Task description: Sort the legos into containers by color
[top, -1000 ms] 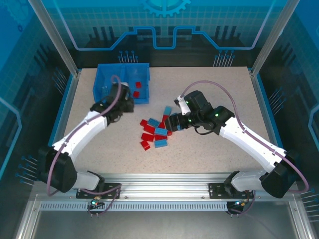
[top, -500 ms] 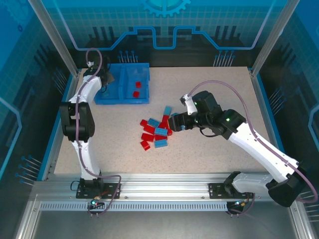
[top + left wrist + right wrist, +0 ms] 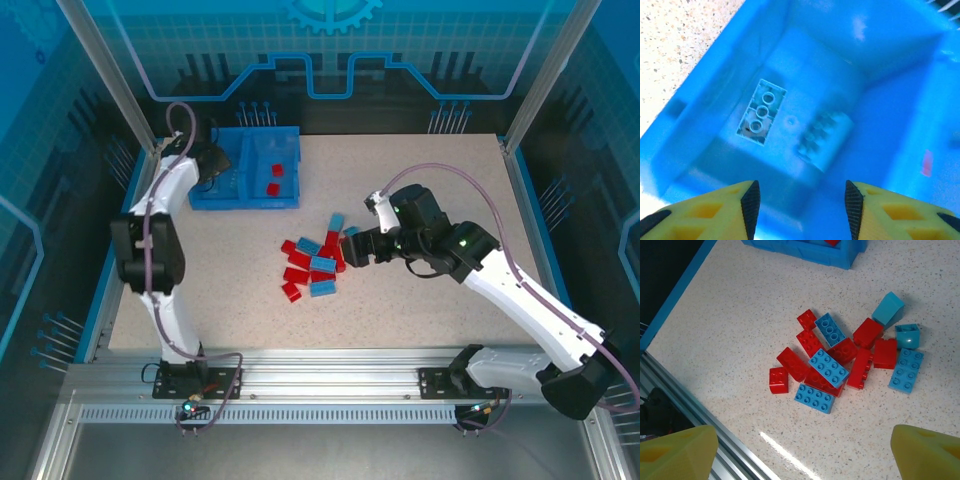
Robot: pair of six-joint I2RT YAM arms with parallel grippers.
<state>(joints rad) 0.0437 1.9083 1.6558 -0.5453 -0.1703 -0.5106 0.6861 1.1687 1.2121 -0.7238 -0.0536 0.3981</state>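
The left gripper (image 3: pixel 207 166) hangs over the left compartment of the bin (image 3: pixel 245 201). Its yellow fingers (image 3: pixel 715 210) stand apart with nothing between them. Straight beyond the jaws, on the compartment floor, lie two light blue legos. One (image 3: pixel 761 111) is upside down and ahead-left of the gap. The other (image 3: pixel 824 141) is blurred and lies just right of it, apart from it. The bin's blue walls rise on all sides of the two legos. Past the left wall shows a corner of the table (image 3: pixel 685 35).

The right gripper (image 3: pixel 352 247) is high over the middle of the table, and its jaws are spread wide and empty. The pile (image 3: pixel 840 360) of red and blue legos lies ahead of the gap, nearer the right finger (image 3: pixel 927 452) than the left. The legos there touch or overlap. A single red one (image 3: pixel 778 380) sits at the pile's left edge, and two teal pieces (image 3: pixel 887 309) sit at its far right. Well beyond the pile is the bin's near wall. From above, two red legos (image 3: pixel 272 180) lie in the bin's right compartment.

The table is a pale speckled slab with a blue border. An aluminium rail (image 3: pixel 330 385) runs along the near edge, close to the right gripper's left finger. Blue-tinted clear panels (image 3: pixel 330 60) on metal posts close in the cell.
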